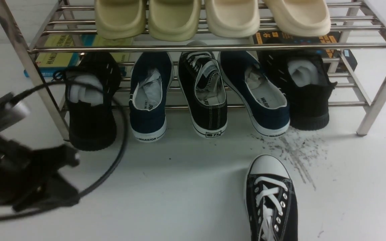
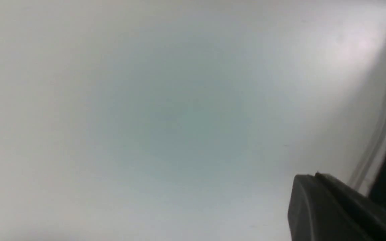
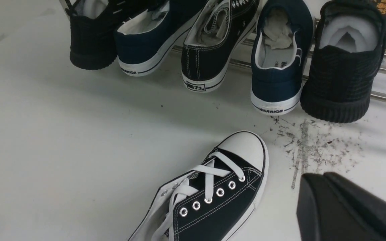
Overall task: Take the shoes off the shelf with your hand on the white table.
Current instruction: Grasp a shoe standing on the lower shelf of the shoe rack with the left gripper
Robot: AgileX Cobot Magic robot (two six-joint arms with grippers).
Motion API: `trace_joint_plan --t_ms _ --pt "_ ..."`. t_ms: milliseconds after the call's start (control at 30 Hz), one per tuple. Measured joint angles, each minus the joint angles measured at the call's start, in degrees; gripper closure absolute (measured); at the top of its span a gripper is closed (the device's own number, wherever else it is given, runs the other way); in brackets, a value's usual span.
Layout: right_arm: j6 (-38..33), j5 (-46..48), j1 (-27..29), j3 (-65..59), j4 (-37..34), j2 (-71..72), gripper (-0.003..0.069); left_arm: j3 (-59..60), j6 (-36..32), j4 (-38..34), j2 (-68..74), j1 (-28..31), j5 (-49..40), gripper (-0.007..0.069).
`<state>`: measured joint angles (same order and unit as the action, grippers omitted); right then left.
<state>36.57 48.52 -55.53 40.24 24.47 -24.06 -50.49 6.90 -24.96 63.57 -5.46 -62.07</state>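
Note:
One black canvas sneaker (image 1: 204, 97) (image 3: 213, 50) stands heel-out in the middle of the lower tier of the steel shelf (image 1: 213, 48). Its mate (image 1: 270, 201) (image 3: 213, 197) lies on the white table (image 1: 186, 187) at the front right, toe toward the shelf. My left arm (image 1: 22, 177) shows blurred at the left edge, low over the table. The left gripper (image 2: 315, 177) is shut and holds nothing. My right gripper (image 3: 317, 180) is also shut and empty, and it hovers high above the table. The right gripper is outside the front view.
Two navy shoes (image 1: 149, 97) (image 1: 263, 100) and two black knit shoes (image 1: 90, 107) (image 1: 308, 90) flank the sneaker on the shelf. Beige slides (image 1: 176, 18) fill the top tier. Books (image 1: 59, 57) lie behind. Dark scuff streaks (image 1: 297, 154) mark the table. A black cable (image 1: 119, 147) loops near the left shelf leg.

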Motion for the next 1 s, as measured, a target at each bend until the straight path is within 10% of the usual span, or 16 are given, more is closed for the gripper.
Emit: trace_joint_plan --t_ms 233,400,667,1000 --pt "0.0 0.2 0.0 0.0 0.2 0.0 0.0639 -17.5 9.0 1.6 14.6 -18.6 3.0 0.0603" --pt "0.0 0.2 0.0 0.0 0.2 0.0 0.0639 -29.2 26.2 20.9 24.3 -29.7 5.9 0.0494" --pt "1.2 0.2 0.0 0.0 1.1 0.0 0.0634 -36.1 46.3 38.9 32.0 -34.0 12.3 0.0272" --pt "1.7 0.2 0.0 0.0 1.5 0.0 0.0622 -36.3 47.4 43.2 37.6 -34.1 24.5 0.0234"
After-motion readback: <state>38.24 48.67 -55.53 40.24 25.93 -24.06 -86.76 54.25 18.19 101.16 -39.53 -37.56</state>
